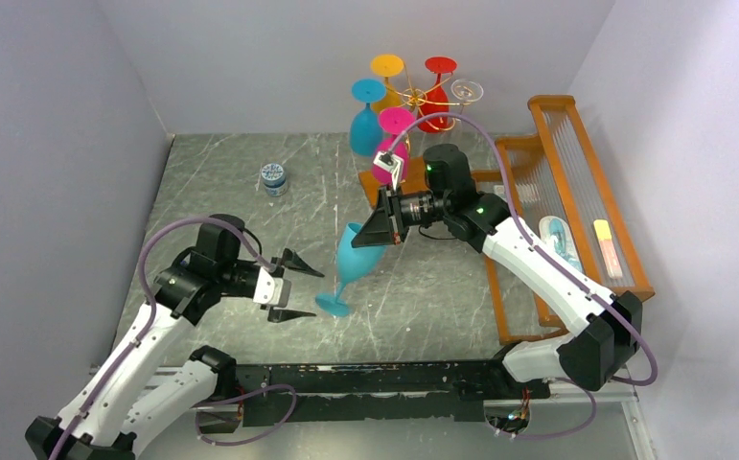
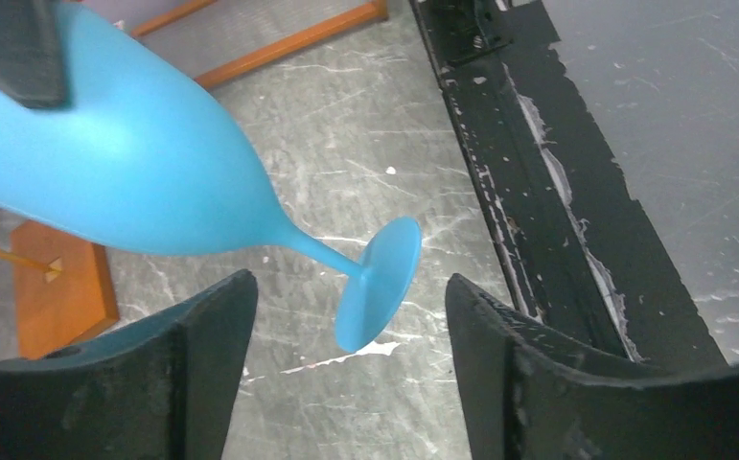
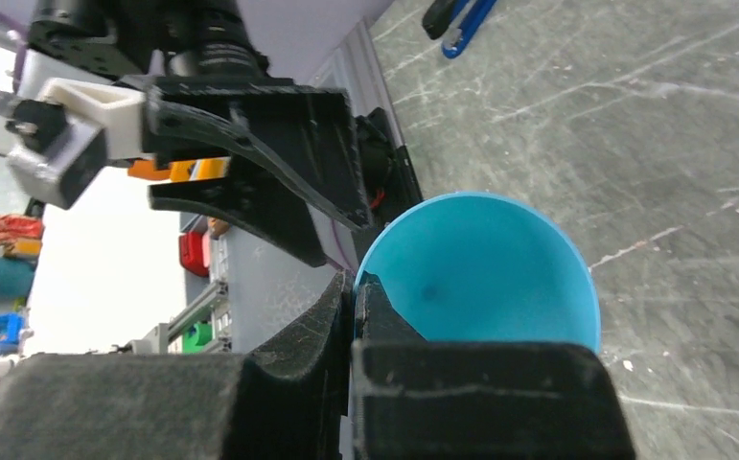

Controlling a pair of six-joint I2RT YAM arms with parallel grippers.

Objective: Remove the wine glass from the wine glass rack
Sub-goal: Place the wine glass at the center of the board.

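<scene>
The right gripper (image 1: 360, 238) is clamped on the rim of a blue wine glass (image 1: 349, 264), one finger inside the bowl and one outside, which the right wrist view shows close up. The glass is clear of the wine glass rack (image 1: 413, 96) and hangs tilted near the middle of the picture, bowl up and to the right, foot (image 1: 334, 305) down and to the left. The foot is well clear of the grey marbled table (image 1: 212, 182).

The left gripper (image 1: 315, 292) sits just left of that foot with its jaws spread wide and nothing in them. In the left wrist view the stem and foot show between its two black fingers (image 2: 202, 345).

The rack stands at the upper middle of the top view: gold wire on a brown wooden base (image 1: 373, 182). Five glasses hang on it upside down: yellow (image 1: 386, 65), red (image 1: 439, 67), clear (image 1: 467, 91), blue (image 1: 369, 120) and pink (image 1: 394, 123).

An orange wooden frame (image 1: 576, 172) fills the right side, with a pink and yellow tube (image 1: 607, 244) lying in it. A small jar (image 1: 273, 177) stands at the upper left of the table. Its lid has a blue and white print too small to read, and I can read no other writing.
</scene>
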